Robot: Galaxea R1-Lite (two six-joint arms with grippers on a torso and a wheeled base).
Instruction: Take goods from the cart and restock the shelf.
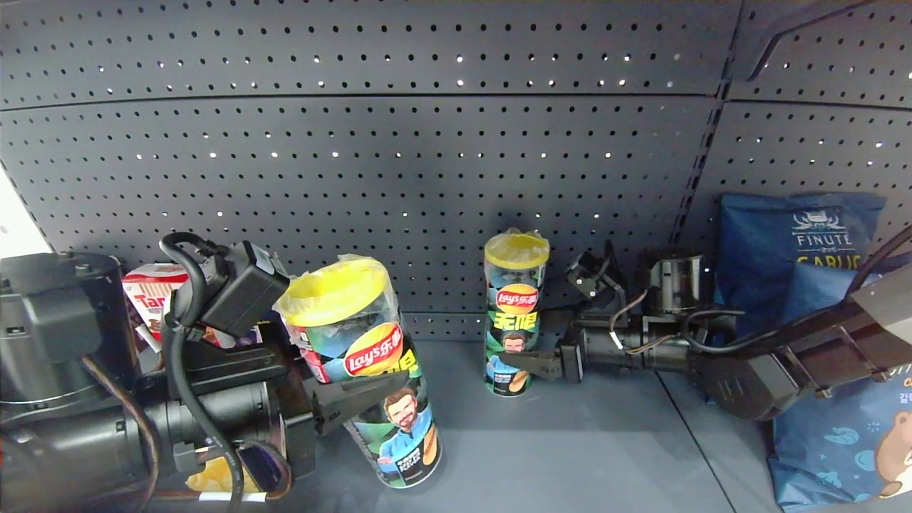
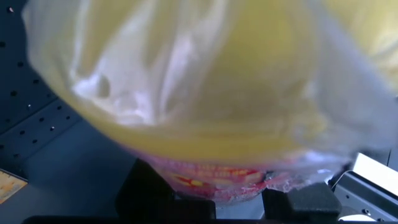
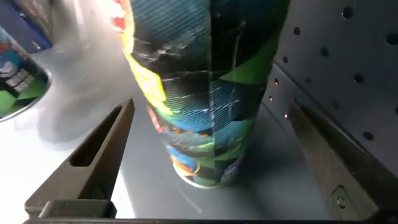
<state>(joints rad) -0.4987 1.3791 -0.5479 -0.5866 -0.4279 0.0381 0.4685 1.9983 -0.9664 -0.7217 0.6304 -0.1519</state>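
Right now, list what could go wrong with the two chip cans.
The tilted can, clamped in the left jaws, would likely topple if released at this lean.
The right jaws stand open around the upright can; a sideways withdrawal could knock it over.

Front chip can (image 1: 370, 370): red oval logo, yellow characters below. Rear chip can (image 1: 514, 313): same logo, same characters. Blue bag (image 1: 791, 242): white crest, white lettering. Red-white box (image 1: 153, 292): red lettering, partly hidden.
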